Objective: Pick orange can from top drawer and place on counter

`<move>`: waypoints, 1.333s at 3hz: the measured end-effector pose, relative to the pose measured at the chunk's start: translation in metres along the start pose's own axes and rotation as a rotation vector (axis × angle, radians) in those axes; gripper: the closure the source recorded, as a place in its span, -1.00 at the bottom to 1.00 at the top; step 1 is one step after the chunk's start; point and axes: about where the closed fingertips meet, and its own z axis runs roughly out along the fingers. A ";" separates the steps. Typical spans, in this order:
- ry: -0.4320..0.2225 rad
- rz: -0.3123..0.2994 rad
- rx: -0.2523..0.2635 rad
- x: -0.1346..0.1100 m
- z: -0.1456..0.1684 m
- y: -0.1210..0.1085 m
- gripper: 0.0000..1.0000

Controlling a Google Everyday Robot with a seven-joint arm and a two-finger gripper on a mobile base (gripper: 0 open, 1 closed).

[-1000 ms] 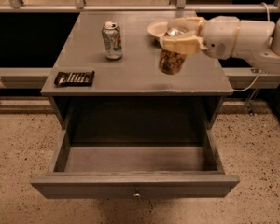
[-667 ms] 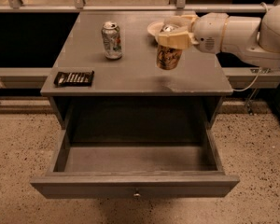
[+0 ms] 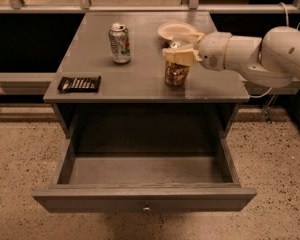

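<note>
**A:** Where does the one camera look from?

**B:** From high in front of the cabinet, facing it and tilted down. The counter runs away behind the gripper, and the open drawer gapes below it, toward the lens.

**A:** And the gripper?

**B:** Right of centre, upper half, opening around the can at its top. The arm enters from the right edge.

**A:** How near?

**B:** Middling. The whole cabinet fits, with floor either side.

- The arm comes in from the right, white and bulky, roughly level.
- The wrist points left.
- The gripper is over the right half of the counter, cream fingers opening front and back at the top of the can.
</note>
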 end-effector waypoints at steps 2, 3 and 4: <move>-0.002 -0.005 -0.012 -0.003 0.006 0.004 -0.40; -0.003 -0.006 -0.016 -0.004 0.008 0.005 -0.88; 0.075 -0.050 -0.007 -0.006 -0.033 0.002 -1.00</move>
